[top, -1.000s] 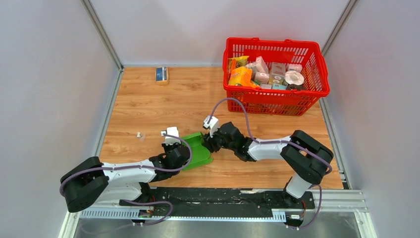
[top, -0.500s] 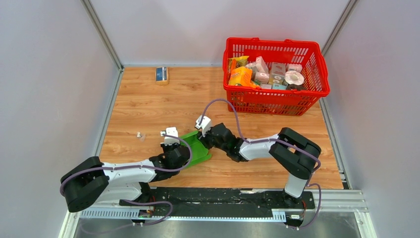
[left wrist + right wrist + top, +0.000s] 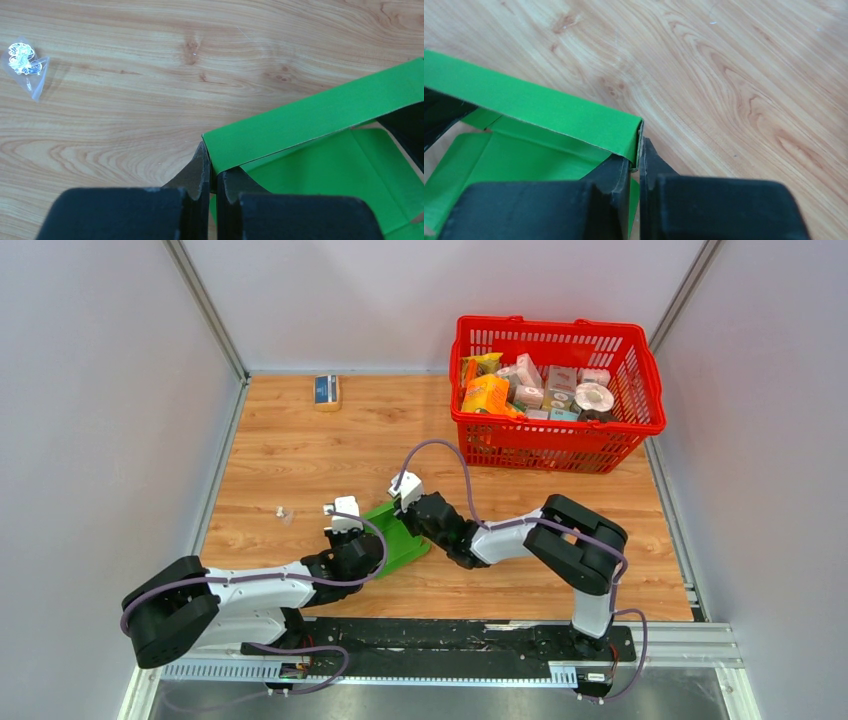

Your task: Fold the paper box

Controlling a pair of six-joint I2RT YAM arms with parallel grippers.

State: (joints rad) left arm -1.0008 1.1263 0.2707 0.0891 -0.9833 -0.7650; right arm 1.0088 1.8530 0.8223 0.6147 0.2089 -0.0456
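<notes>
Top view: the green paper box (image 3: 398, 538) lay on the tabletop (image 3: 300, 440) near my bases, with both arms converged on it.
Left wrist: my left jaws were clenched on one corner of a raised side wall.
Right wrist: my right jaws pinched that wall's other corner.
Step, as I judged it: standing the wall up.
Next move called for letting go of it, right jaws first.

The paper box (image 3: 395, 545) is bright green, the tabletop (image 3: 300, 455) pale knotted wood grain, the basket (image 3: 550, 450) red, the small box (image 3: 327, 390) blue and tan. The left gripper (image 3: 212, 172) and right gripper (image 3: 638, 160) are black.
</notes>
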